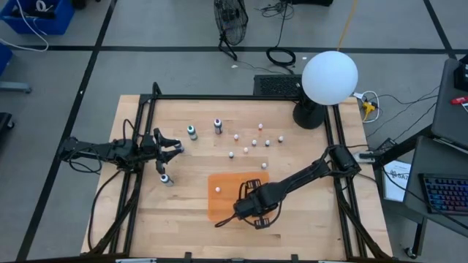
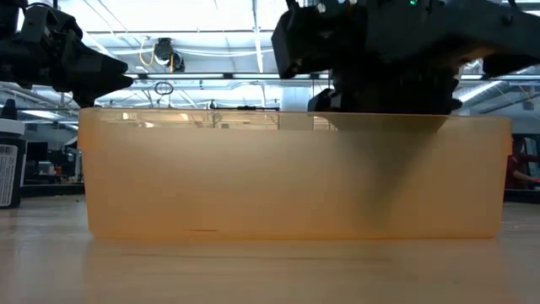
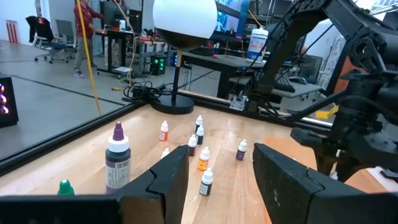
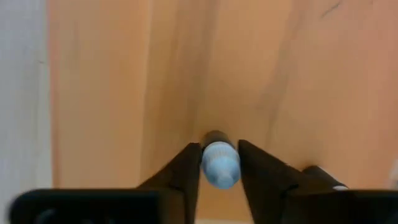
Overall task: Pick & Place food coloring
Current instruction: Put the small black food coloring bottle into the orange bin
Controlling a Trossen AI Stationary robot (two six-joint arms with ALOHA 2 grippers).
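An orange see-through tray (image 1: 219,208) sits at the table's near middle, its wall (image 2: 211,177) filling the low view. My right gripper (image 1: 257,210) points down into it, opening around a small food coloring bottle with a pale blue cap (image 4: 221,163). Another pale-capped bottle (image 1: 218,189) is inside the tray. A teal bottle (image 1: 191,132), a purple one (image 1: 218,126) and a third (image 1: 166,179) stand upright on the wood. My left gripper (image 3: 221,180) waits open at the table's left side (image 1: 172,144), nothing between its fingers. My right gripper has the bottle between its two fingers (image 4: 186,171), one on each side just below the pale blue cap (image 4: 219,175). The fingers come from above, pointing down. The bottle's cap faces up and its dark body (image 4: 214,137) points at the tray floor; whether it stands there cannot be told.
Several tiny white-capped bottles (image 1: 248,140) are scattered at the table's far middle, also in the left wrist view (image 3: 203,158). A lamp with a white globe (image 1: 329,77) stands at the far right corner. Black frame rails (image 1: 333,146) run along the table's sides.
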